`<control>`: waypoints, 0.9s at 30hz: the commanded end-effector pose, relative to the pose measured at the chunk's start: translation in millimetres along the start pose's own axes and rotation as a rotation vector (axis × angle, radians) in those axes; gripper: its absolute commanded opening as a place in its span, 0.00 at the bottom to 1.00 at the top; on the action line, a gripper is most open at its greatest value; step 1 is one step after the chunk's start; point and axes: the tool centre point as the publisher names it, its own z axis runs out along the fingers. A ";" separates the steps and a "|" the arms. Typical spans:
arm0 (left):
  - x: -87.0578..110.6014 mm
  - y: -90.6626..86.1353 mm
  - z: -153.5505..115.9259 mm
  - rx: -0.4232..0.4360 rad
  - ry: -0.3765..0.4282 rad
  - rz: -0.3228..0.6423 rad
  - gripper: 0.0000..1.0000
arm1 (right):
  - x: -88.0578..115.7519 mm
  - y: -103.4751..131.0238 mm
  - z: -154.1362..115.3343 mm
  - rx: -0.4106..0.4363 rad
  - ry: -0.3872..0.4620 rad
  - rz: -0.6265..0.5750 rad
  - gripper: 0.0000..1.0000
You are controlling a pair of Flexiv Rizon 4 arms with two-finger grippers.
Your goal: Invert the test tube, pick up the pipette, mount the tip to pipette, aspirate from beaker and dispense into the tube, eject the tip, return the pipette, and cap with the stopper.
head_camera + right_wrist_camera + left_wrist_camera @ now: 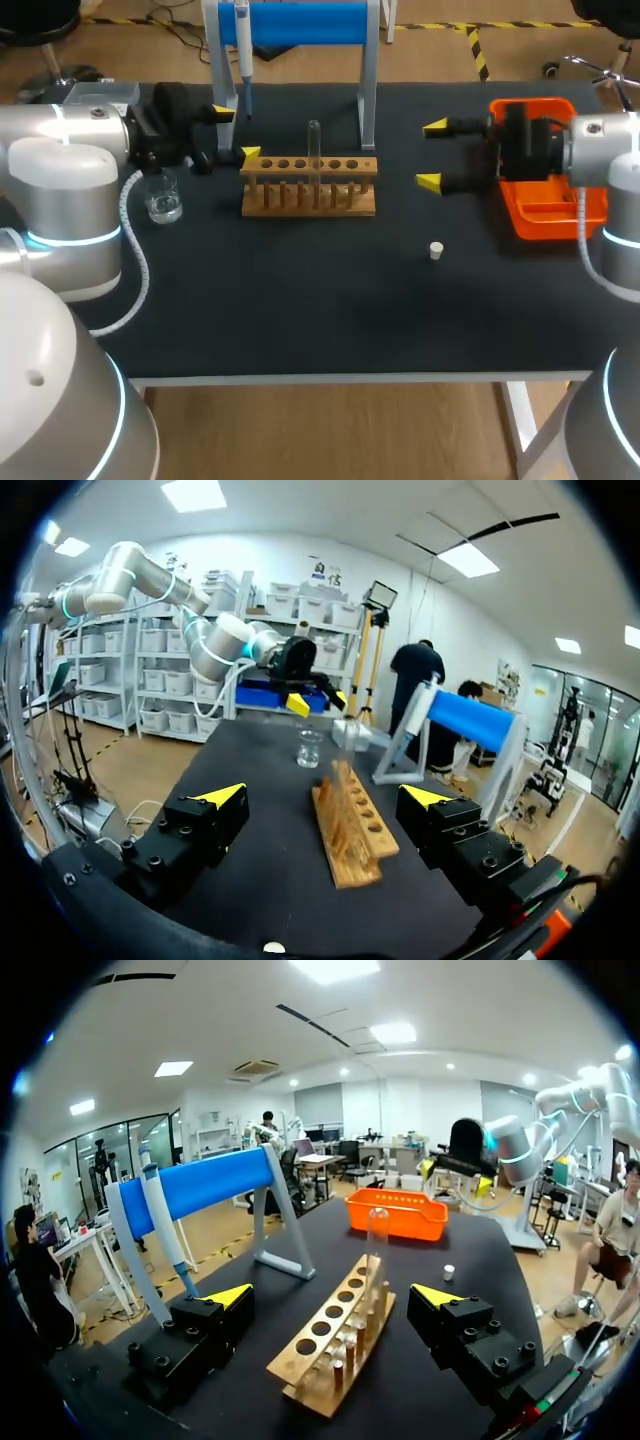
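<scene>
Tube [314, 150] upright in a middle hole of the wooden rack [310, 185], ahead of the left pincer [332, 1295] and roughly in line with the gap between its fingers. Open end down. Left pincer wide open, gripping nothing, just beside the near end of the rack. Right pincer [432, 154] wide open too and empty, facing the far end of the rack from further off, tube ahead of it as well. First step, the turning-over of the tube, judged not yet begun.

To do it well:

- Choose one pincer and keep the other back, so as not to crowd the rack.
- Come in above the top board of the rack.
- Close on the clear wall of the tube well up its length, fingers on two opposite sides, gently, for fear of a slip or a crack.
- Lift straight up until clear of the hole. No early tilt, for fear of dragging the rack along.
- Turn slowly, then lower straight into a hole.

Mind the pipette [243, 50] hanging on the stand [368, 70] beside the left pincer, and the beaker [163, 200] beside and behind its fingertips. Mind also the stopper [436, 250] lying loose beside the right pincer and the orange tray [545, 210] behind it.
</scene>
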 end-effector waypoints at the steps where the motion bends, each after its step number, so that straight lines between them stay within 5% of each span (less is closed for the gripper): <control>1: -0.3 0.5 -0.4 0.002 0.001 0.001 1.00 | -20.9 -2.6 25.6 -0.073 0.043 0.001 1.00; 12: -0.3 0.5 -0.4 0.002 0.001 0.001 1.00 | -34.3 28.2 82.5 -0.198 0.200 0.001 1.00; 27: -0.3 0.5 -0.4 0.002 0.001 0.001 1.00 | -30.2 14.8 143.6 -0.262 0.356 0.123 1.00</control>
